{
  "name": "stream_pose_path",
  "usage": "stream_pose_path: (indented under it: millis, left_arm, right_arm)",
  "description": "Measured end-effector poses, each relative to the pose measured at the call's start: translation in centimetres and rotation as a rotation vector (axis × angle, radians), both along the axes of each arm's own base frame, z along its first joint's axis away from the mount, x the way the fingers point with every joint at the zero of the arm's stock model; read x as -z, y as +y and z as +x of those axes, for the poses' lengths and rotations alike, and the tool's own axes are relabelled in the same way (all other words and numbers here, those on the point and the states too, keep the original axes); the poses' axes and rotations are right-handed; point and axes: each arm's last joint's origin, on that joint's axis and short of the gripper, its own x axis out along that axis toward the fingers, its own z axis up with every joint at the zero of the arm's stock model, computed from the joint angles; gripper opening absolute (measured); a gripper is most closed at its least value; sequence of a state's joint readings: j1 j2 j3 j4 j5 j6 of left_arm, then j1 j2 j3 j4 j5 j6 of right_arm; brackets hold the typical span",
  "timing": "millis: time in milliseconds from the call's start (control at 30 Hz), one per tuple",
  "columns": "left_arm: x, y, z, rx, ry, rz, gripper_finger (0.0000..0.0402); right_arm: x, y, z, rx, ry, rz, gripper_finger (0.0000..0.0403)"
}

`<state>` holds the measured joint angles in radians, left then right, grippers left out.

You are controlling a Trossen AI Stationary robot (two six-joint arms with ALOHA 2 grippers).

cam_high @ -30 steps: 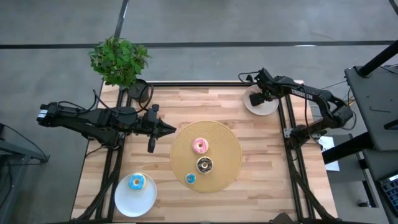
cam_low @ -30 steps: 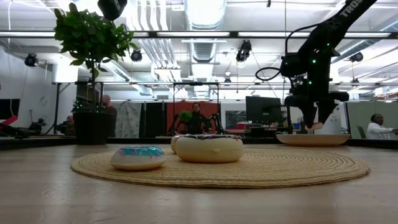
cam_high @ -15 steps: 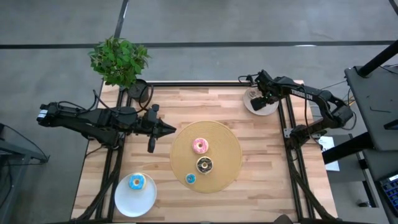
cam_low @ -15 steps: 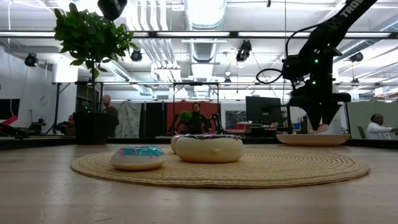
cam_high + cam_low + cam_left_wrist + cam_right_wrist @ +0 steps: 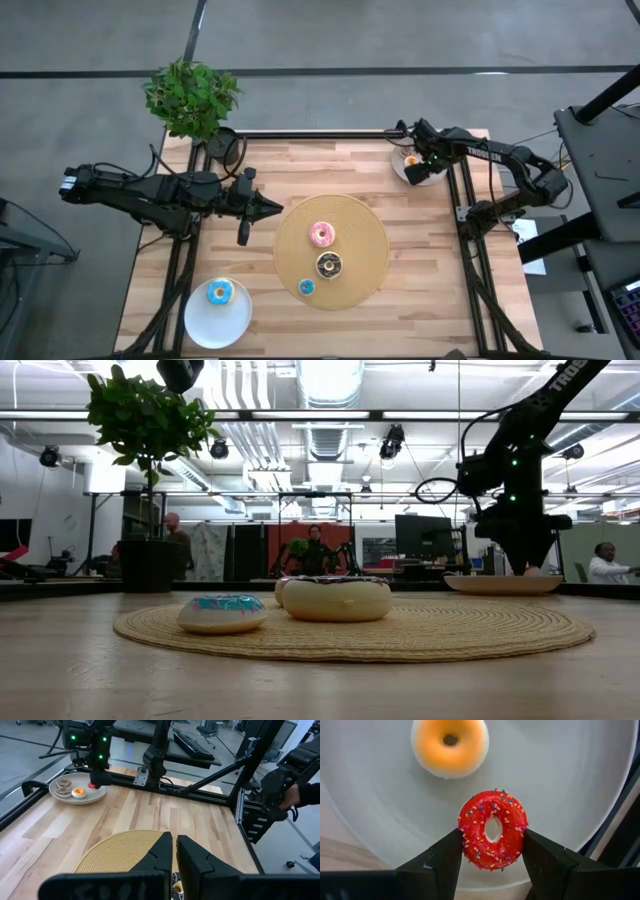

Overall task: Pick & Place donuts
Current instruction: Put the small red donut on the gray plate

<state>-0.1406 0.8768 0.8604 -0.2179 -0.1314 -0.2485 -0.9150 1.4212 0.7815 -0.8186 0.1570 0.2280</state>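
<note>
My right gripper points down over the white plate at the table's far right corner, shut on a red sprinkled donut. An orange donut and two brown ones lie flat on that plate. On the round woven mat lie a pink donut, a chocolate donut and a small blue donut. Another blue donut lies on the near-left white plate. My left gripper hovers shut, just left of the mat. My right gripper pinches the red donut by two opposite sides of its outer rim between its two fingers. The fingers come from above, pointing down. The donut lies level with its icing up, just over the plate; whether it touches the plate I cannot tell.
A potted plant stands at the far left corner. Black frame rails run along the table's far and right edges beside the plate. People stand in the room behind the table.
My right gripper has sunk toward the far-right plate with the red donut, tipping steeper and rolling a little. It stays shut on the donut.
</note>
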Motion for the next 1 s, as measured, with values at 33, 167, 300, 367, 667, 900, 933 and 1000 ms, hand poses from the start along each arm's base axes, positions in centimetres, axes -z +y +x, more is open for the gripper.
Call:
stream_pose_path:
  millis: [33,167,300,367,667,900,933,1000]
  left_arm:
    - [0.0,0.0,0.0,0.000,0.000,0.000,0.0000]
    - [0.0,0.0,0.0,0.000,0.000,0.000,0.0000]
    - [0.0,0.0,0.0,0.000,0.000,0.000,0.0000]
    - [0.0,0.0,0.0,0.000,0.000,0.000,0.0000]
    - [0.0,0.0,0.0,-0.004,0.000,-0.012,0.0000]
    - [0.0,0.0,0.0,-0.004,-0.001,-0.013,0.0000]
    - [0.0,0.0,0.0,-0.004,0.000,-0.013,0.0000]
    - [0.0,0.0,0.0,-0.004,-0.001,-0.013,0.0000]
  right_arm:
    - [0.1,0.1,0.0,0.001,0.001,0.002,0.0187]
    - [0.7,0.5,-0.2,-0.008,0.012,0.015,0.0187]
    - [0.8,0.5,-0.2,-0.008,0.009,0.010,0.0187]
    - [0.8,0.5,-0.2,-0.008,0.009,0.009,0.0187]
    - [1.1,0.6,-0.2,-0.007,0.010,0.009,0.0188]
    - [1.3,0.6,-0.3,-0.004,0.005,0.004,0.0198]
    - [1.3,0.6,-0.3,-0.004,0.005,0.004,0.0203]
    - [1.3,0.6,-0.3,-0.004,0.005,0.003,0.0215]
